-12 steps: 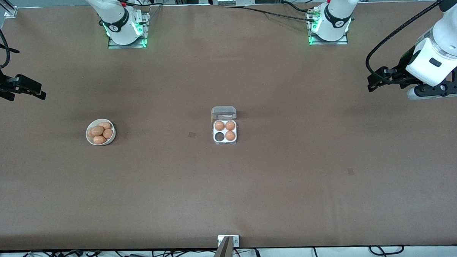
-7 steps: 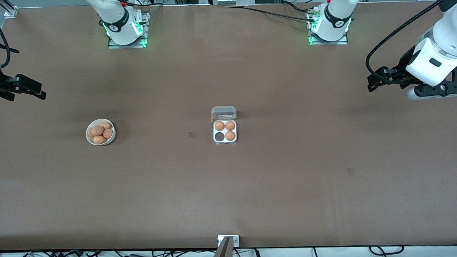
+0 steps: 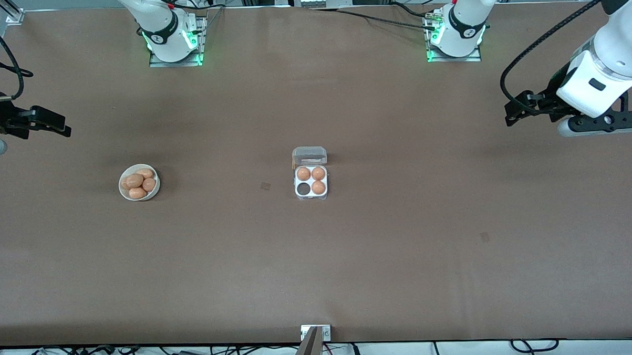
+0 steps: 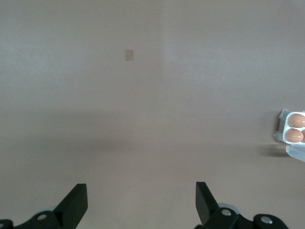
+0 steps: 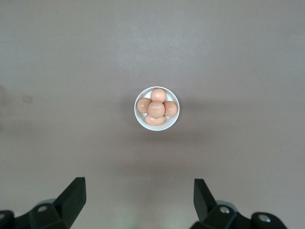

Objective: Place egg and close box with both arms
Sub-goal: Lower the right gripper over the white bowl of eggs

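Brown bench (image 3: 402,248), both my hands up, fingers spread wide, holding nothing. Right hand (image 5: 138,198) hangs short of the round white bowl (image 5: 139,117) of orange-brown eggs (image 5: 156,109), probably lined up for a pick. Left hand (image 4: 141,200) waits well off from the small clear-plastic four-cell egg box (image 3: 311,182); its wrist view clips just the box edge. Only front view shows lid open, one cell empty.

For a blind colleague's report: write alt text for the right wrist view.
A white bowl holding five orange-brown eggs sits on a bare brown table, seen from above. The right gripper hangs open over the table short of the bowl, its two black fingers spread wide and holding nothing.
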